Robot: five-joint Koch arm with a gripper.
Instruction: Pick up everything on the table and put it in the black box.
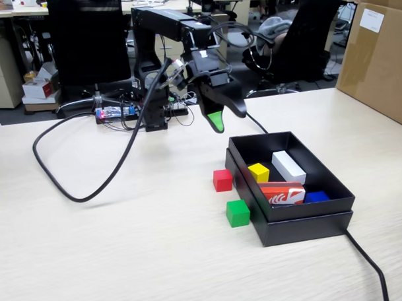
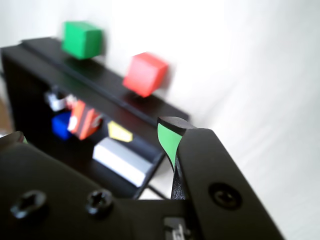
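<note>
Green cube outside black box; fingers open.

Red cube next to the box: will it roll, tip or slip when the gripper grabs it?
The red cube looks rigid, with flat faces, resting flat on the table, so rolling seems unlikely. It is as wide as tall, so tipping looks unlikely. Its faces look smooth, so it may slip under a loose pinch. It sits close to the black box, so a nudge could jam it there.

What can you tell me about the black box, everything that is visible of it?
The black box is a shallow, matte rectangle, cardboard by its look, with a stepped double rim. It lies flat and open on the pale table. Inside are a yellow cube, a long white block, an orange-red printed block and something blue. A black cable runs from under its near corner.
</note>
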